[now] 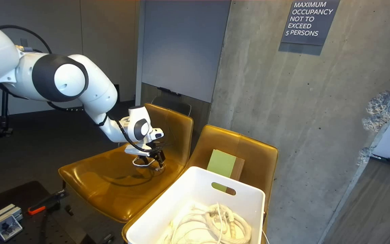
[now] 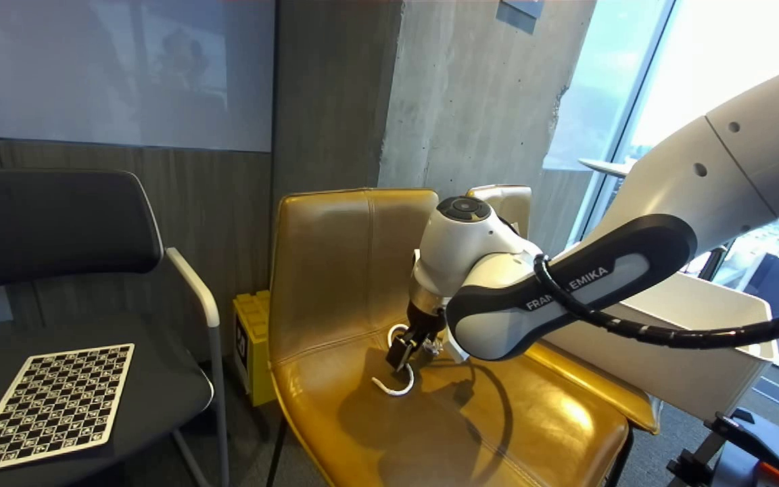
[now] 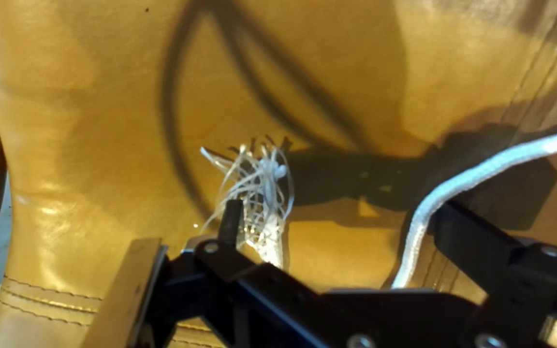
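A white rope (image 3: 428, 208) lies on the tan leather seat (image 3: 336, 251) of a chair. Its curved part shows beneath the gripper in both exterior views, as rope (image 1: 137, 163) and rope (image 2: 396, 391). My gripper (image 3: 336, 212) is low over the seat, pointing down, with its fingers spread wide. A frayed white end (image 3: 269, 188) sits just inside the left finger in the wrist view. On the right, the rope passes close by the other finger; whether they touch I cannot tell. The gripper body hides the stretch between frayed end and curve. Nothing is gripped.
Beside this chair, a white bin (image 1: 245, 201) with coiled pale rope (image 1: 229, 223) inside stands on another tan chair (image 1: 259, 152). A green board (image 1: 220, 162) leans behind it. A dark chair (image 2: 44, 230) bears a checkered board (image 2: 58, 399), near a yellow box (image 2: 264, 379).
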`<state>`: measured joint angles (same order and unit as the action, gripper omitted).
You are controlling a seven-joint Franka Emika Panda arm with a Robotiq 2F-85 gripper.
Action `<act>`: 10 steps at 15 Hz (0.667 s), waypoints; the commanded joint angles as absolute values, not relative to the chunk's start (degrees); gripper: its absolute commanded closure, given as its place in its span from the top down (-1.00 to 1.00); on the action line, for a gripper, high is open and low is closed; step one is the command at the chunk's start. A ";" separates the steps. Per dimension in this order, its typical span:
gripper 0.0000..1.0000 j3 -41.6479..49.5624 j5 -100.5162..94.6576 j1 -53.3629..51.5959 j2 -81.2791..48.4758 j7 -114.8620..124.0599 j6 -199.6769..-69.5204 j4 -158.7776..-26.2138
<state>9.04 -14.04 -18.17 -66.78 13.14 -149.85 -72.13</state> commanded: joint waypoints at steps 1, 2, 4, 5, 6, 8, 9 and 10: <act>0.95 9.52 -13.93 -17.94 -68.97 13.19 -147.80 -68.73; 0.46 9.52 -13.94 -17.91 -69.13 13.21 -147.69 -68.61; 0.41 9.45 -13.80 -17.79 -69.21 13.25 -147.30 -68.58; 0.29 9.43 -13.78 -17.73 -69.08 13.28 -147.12 -68.82; 0.14 9.39 -13.75 -17.69 -68.90 13.32 -146.82 -69.15; -0.18 9.56 -13.92 -17.72 -68.05 13.53 -146.61 -70.46; -0.35 9.70 -14.07 -17.75 -67.49 13.57 -146.76 -71.43; -0.47 9.79 -14.11 -17.79 -66.85 13.60 -146.95 -72.48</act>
<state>9.54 -14.04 -17.90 -67.67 13.21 -147.55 -70.43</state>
